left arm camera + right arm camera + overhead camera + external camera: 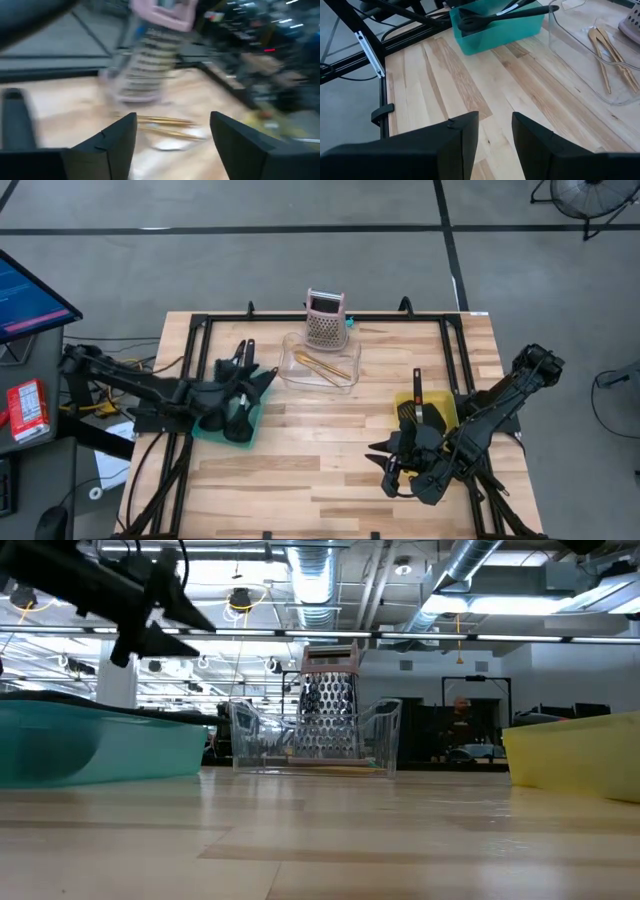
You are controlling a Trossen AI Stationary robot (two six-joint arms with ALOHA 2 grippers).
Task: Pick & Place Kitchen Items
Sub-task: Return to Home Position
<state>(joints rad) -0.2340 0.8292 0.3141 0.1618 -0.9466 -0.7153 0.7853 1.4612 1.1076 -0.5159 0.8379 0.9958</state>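
Observation:
Several black utensils (238, 415) lie in a teal bin (200, 428) at the table's left; one shows in the right wrist view (505, 15). More black utensils (415, 405) stick out of a yellow bin (445, 405) at the right. Golden sticks (325, 365) lie in a clear tray (300, 370) at the far middle and also show in the left wrist view (160, 122). My left gripper (262, 377) is open and empty above the teal bin's far right corner, facing the tray. My right gripper (385, 465) is open by a narrow gap and empty, left of the yellow bin.
A pink box grater (327, 320) stands upright just behind the clear tray. Black frame rails (190, 340) run along the table's edges. Bare wood (320, 450) lies between the two bins and toward the near edge.

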